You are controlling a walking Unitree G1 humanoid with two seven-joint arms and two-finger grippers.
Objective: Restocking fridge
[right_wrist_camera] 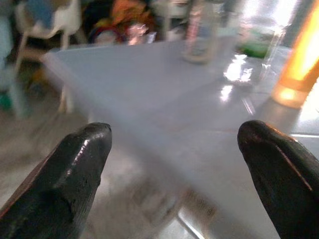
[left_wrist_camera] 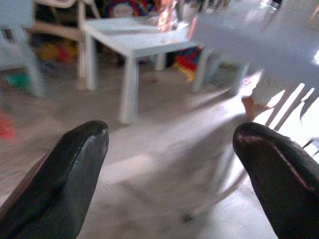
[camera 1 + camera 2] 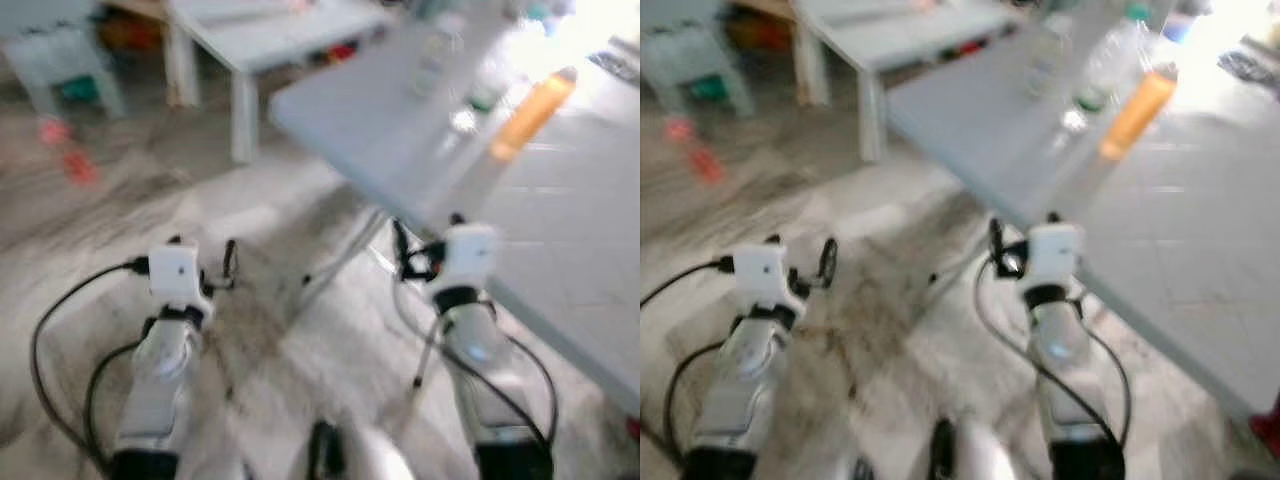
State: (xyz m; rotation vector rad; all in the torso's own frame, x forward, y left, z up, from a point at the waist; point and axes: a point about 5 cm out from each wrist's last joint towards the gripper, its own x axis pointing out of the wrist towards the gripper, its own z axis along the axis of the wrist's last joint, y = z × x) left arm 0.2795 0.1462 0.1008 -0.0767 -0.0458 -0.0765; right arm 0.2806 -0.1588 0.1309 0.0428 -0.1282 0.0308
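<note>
The picture is blurred. On a grey folding table (image 3: pixel 360 120) stand an orange bottle (image 3: pixel 533 112), a clear bottle (image 3: pixel 432 55) and a clear bottle with a green label (image 3: pixel 1098 78). My right gripper (image 1: pixel 174 137) is open, held just before the table's near edge and pointing at the bottles. Over the floor to the table's left, my left gripper (image 2: pixel 172 139) is also open, with nothing between its fingers (image 2: pixel 75 169). In the left eye view both arms reach forward, the right gripper (image 3: pixel 428 232) a little higher than the left.
A low white table (image 3: pixel 270 35) stands at the back, with a pale blue chair (image 3: pixel 60 55) to its left and red items (image 3: pixel 65 150) on the floor. The folding table's white legs (image 3: pixel 340 260) slant down between my arms. Colourful toys (image 2: pixel 187 55) lie under the tables.
</note>
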